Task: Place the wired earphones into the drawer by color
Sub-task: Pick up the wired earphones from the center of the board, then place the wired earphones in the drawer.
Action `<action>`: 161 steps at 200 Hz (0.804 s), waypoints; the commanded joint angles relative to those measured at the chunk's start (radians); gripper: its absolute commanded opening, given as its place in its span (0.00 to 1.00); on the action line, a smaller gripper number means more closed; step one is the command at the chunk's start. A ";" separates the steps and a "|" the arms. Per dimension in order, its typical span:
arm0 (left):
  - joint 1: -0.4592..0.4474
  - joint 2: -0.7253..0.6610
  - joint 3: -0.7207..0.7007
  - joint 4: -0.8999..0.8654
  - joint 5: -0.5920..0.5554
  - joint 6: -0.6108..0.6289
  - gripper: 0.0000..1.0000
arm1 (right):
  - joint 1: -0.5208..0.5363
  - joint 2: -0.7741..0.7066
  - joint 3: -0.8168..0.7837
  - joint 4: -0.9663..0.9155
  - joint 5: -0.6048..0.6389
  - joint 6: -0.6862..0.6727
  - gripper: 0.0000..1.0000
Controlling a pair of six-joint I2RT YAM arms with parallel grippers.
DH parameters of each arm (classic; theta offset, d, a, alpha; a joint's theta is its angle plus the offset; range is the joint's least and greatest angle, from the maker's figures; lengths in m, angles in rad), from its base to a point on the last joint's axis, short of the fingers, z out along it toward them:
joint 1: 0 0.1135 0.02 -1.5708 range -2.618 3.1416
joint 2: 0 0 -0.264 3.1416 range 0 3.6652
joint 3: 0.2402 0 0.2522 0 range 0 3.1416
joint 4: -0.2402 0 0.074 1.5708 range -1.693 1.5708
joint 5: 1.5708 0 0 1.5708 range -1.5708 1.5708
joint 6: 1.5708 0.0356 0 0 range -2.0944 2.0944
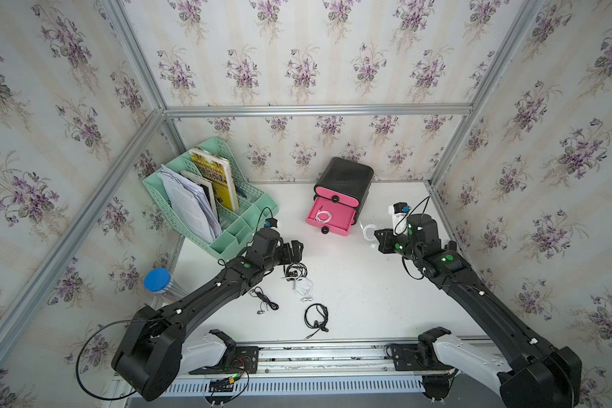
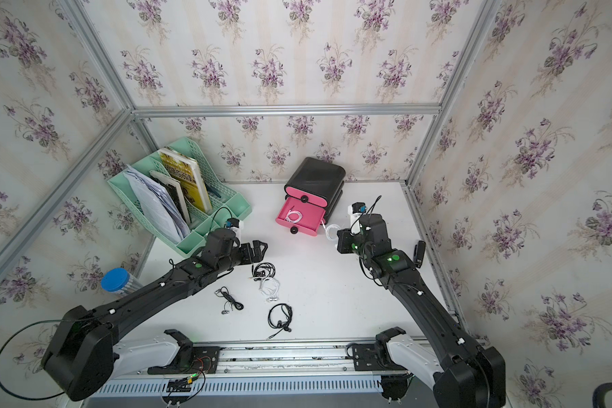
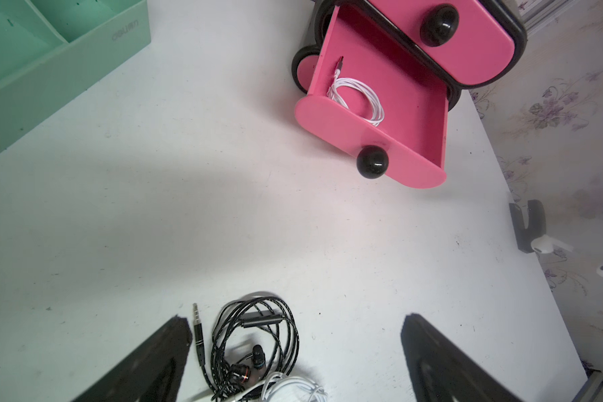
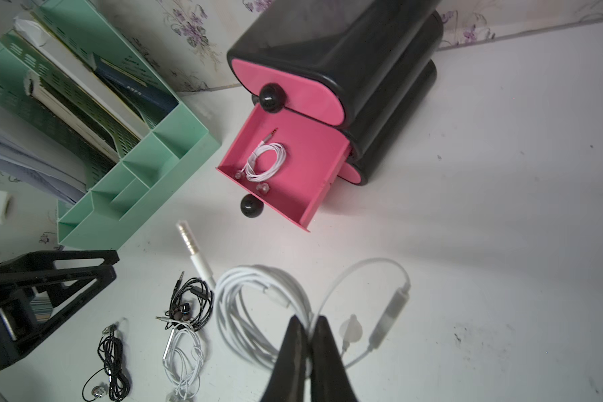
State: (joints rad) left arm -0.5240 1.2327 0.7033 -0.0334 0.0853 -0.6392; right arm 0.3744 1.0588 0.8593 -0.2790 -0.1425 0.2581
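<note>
The drawer cabinet [image 1: 343, 176] [image 2: 315, 176] is black with pink fronts. Its middle drawer [image 1: 340, 231] [image 4: 279, 209] [image 3: 328, 118] is pulled out, and one white coil of wired earphones [image 1: 323, 216] [image 4: 267, 162] [image 3: 359, 97] lies inside. My right gripper [image 4: 308, 322] [image 1: 377, 243] is shut on another white set [image 4: 227, 313] [image 1: 370, 233], lifted just right of the open drawer. My left gripper [image 3: 295, 327] [image 1: 295, 247] is open above a black coil [image 3: 261, 320] [image 1: 296, 270]. A white set [image 1: 304, 286] touches that coil. Two more black sets [image 1: 265, 302] [image 1: 317, 316] lie nearer the front.
A mint-green file rack [image 1: 205, 197] with books and papers stands at the back left. A blue-lidded jar [image 1: 157, 281] stands by the left wall. A small black object [image 2: 419, 252] lies at the table's right edge. A metal rail [image 1: 315, 353] runs along the front.
</note>
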 commanded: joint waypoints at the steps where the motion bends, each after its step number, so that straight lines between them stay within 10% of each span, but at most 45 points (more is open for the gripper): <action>1: 0.002 0.005 0.010 0.001 0.009 -0.004 0.99 | 0.032 0.041 0.044 0.088 0.012 -0.060 0.00; 161: 0.001 -0.019 -0.006 -0.002 0.014 -0.016 0.99 | 0.196 0.435 0.363 0.166 0.113 -0.150 0.00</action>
State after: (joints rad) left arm -0.5240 1.2240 0.7021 -0.0334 0.1078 -0.6552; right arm 0.5591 1.4548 1.1828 -0.1318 -0.0364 0.1047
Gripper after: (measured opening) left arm 0.990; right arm 0.087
